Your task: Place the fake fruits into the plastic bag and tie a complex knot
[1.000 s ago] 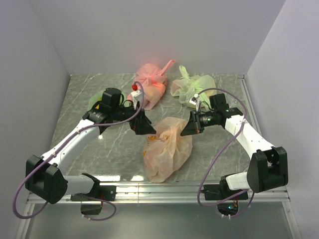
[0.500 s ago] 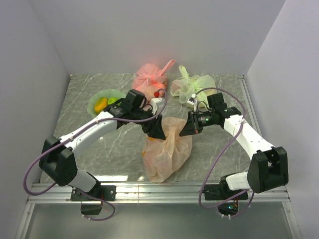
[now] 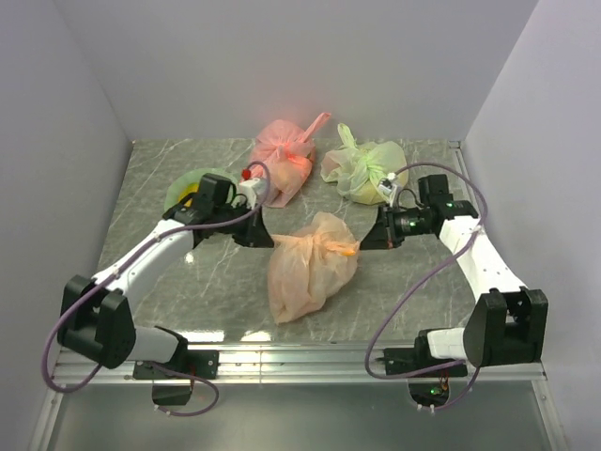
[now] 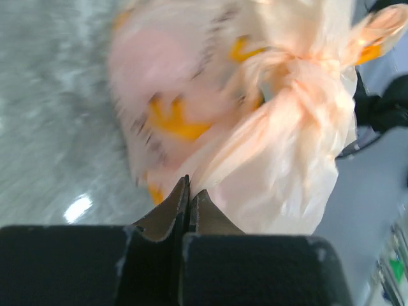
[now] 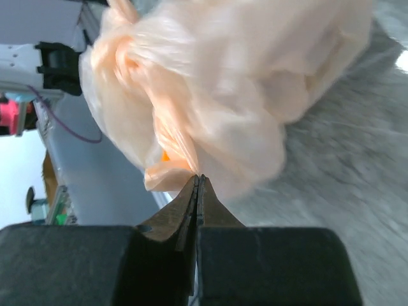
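Note:
The pale orange plastic bag (image 3: 305, 277) lies mid-table, bulging, with its handles twisted into a knot (image 3: 329, 246) on top. My left gripper (image 3: 269, 241) is shut on the handle end left of the knot. My right gripper (image 3: 366, 243) is shut on the handle end to its right. In the left wrist view a plastic strand runs from the knot (image 4: 305, 80) down into the closed left gripper (image 4: 189, 186). Orange patches (image 4: 173, 124) are printed on the bag. In the right wrist view a stretched strand (image 5: 175, 143) ends in the closed right gripper (image 5: 199, 180).
A pink-red tied bag (image 3: 285, 158) and a light green tied bag (image 3: 362, 167) sit at the back. A pale green dish (image 3: 180, 191) lies back left, partly under my left arm, with a bit of yellow fruit (image 3: 189, 200) showing. Grey walls enclose the table.
My left gripper came down a little at the bag and shut on a handle end. Both grippers have drawn apart, the handles are bunched into a knot, and the bag shifted slightly left.

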